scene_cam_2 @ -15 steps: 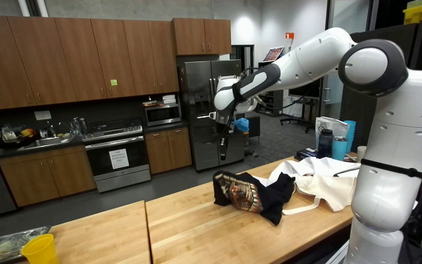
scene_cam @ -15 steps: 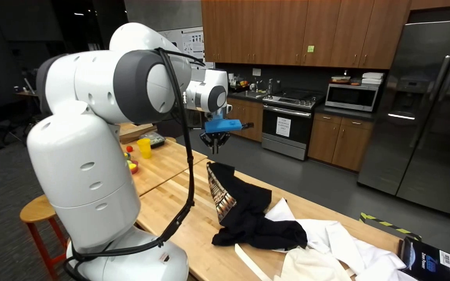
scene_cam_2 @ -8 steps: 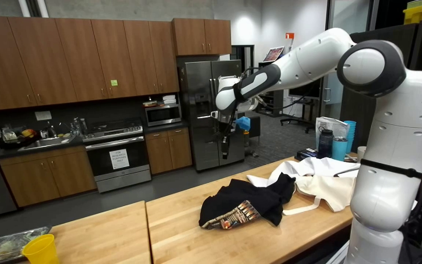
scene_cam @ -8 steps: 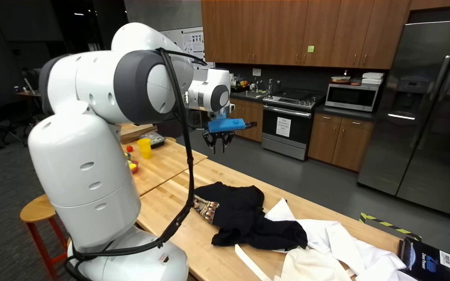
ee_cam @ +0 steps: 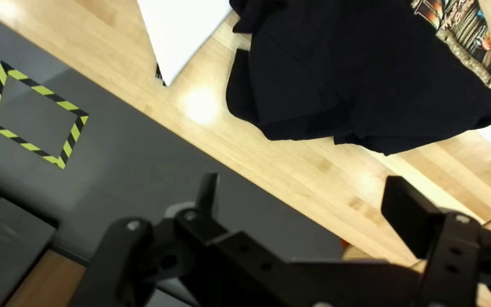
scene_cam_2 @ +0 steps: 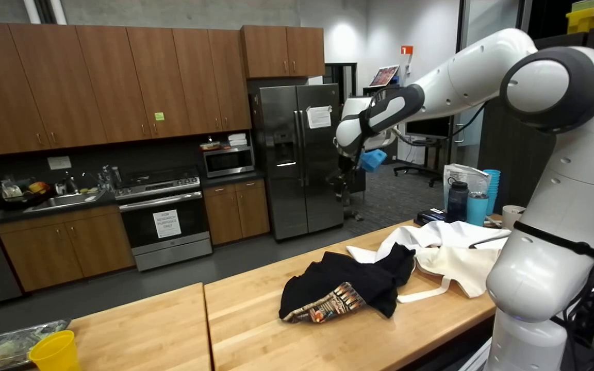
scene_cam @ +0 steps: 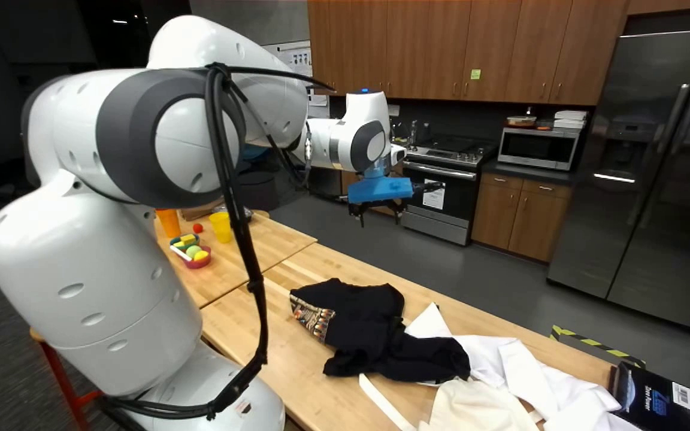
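Tool (scene_cam: 380,221) spread wide, nothing held. Black garment (scene_cam: 366,320), one end raised a second ago, now slumped on the bench (scene_cam_2: 256,304) (print (scene_cam_2: 330,304) visible at one side). Judged released, lying rumpled.

In an exterior view we see a black garment (scene_cam_2: 379,273) lying crumpled on the wooden table (scene_cam_2: 256,335), its printed panel (scene_cam_2: 328,305) toward us. Higher than the garment and well apart from it hangs the gripper (scene_cam_2: 345,196), dark and indistinct. Just right of the garment we find a white cloth (scene_cam_2: 439,234) and a cream cloth (scene_cam_2: 464,265); farther right and behind it, a dark bottle (scene_cam_2: 457,202); well to its left, a yellow cup (scene_cam_2: 55,351).
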Robot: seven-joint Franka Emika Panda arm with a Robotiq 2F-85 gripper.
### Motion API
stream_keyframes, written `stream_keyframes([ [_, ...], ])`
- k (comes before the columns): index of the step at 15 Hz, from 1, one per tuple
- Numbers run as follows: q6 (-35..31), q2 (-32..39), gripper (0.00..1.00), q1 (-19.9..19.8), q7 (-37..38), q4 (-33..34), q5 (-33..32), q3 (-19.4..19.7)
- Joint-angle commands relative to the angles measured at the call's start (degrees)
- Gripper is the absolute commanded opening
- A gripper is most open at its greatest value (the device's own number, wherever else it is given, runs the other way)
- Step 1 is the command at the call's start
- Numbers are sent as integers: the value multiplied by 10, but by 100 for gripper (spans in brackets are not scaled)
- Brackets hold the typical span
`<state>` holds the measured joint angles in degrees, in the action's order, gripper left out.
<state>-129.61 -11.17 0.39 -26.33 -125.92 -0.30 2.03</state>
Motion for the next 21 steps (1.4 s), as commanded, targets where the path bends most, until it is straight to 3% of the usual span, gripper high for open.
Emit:
stream_keyframes([
  [1, -92, -18, 100, -2, 101, -95, 18, -1],
  [5, -196, -23, 100, -4, 184, -196, 49, 0],
  [8, -217, -33, 100, -11, 189, -241, 41, 9],
  [12, -176, -41, 100, -25, 130, -253, 4, 32],
  [15, -146, -36, 100, -18, 35, -239, 0, 56],
  [19, -139, -35, 100, 29, -132, -214, 81, 82],
  [20, -156, -27, 100, 2, -79, -232, 53, 71],
  [21, -154, -27, 100, 10, -103, -225, 66, 73],
])
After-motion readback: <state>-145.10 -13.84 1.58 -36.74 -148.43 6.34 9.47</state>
